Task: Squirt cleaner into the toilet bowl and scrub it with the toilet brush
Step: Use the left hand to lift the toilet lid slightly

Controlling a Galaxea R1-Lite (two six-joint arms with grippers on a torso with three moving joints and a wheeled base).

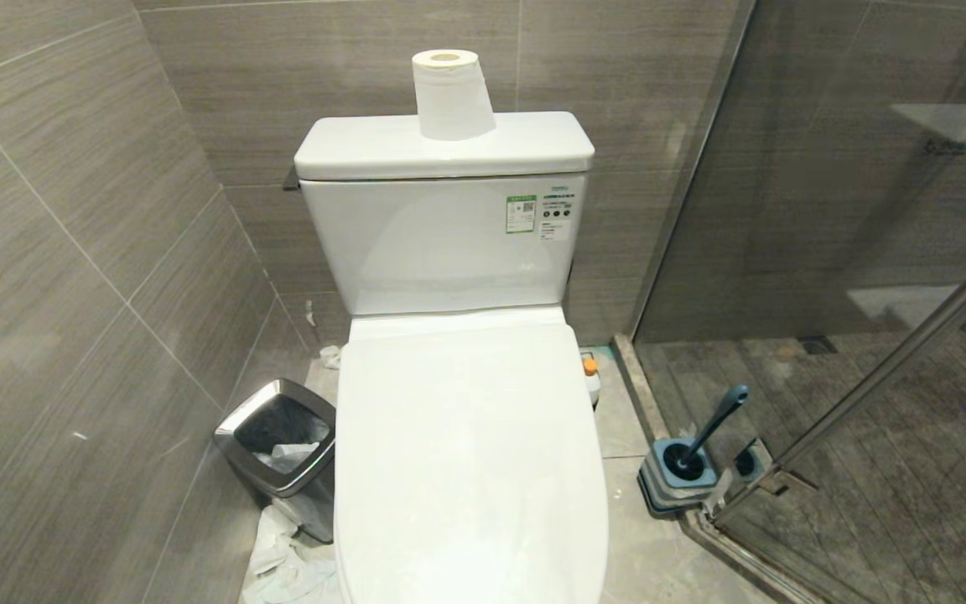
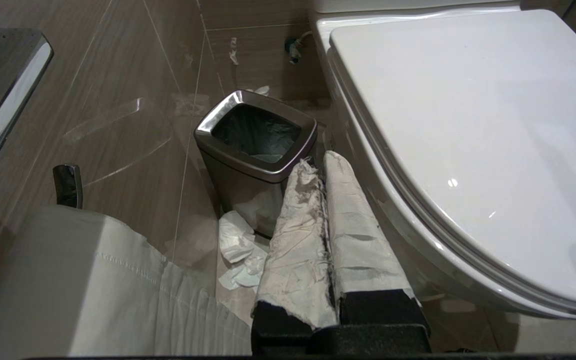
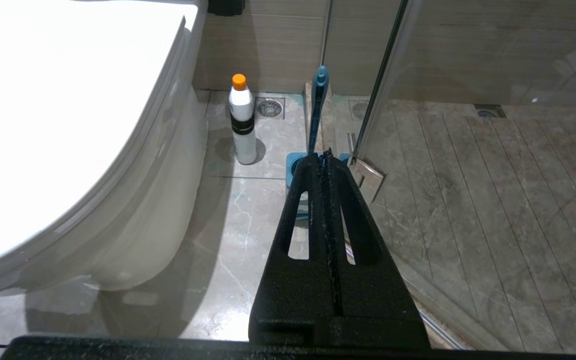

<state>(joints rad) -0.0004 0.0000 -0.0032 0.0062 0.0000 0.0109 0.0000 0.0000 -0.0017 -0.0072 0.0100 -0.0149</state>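
Right wrist view: toilet brush (image 3: 316, 107) just beyond right gripper's (image 3: 326, 156) closed, empty jaws.

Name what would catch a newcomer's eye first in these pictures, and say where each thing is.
The white toilet fills the middle of the head view with its lid shut, and a paper roll stands on the tank. On the robot's left a steel waste bin stands beside the toilet with crumpled paper on the floor. On its right are the orange-capped cleaner and the toilet brush in its holder by the glass shower door.
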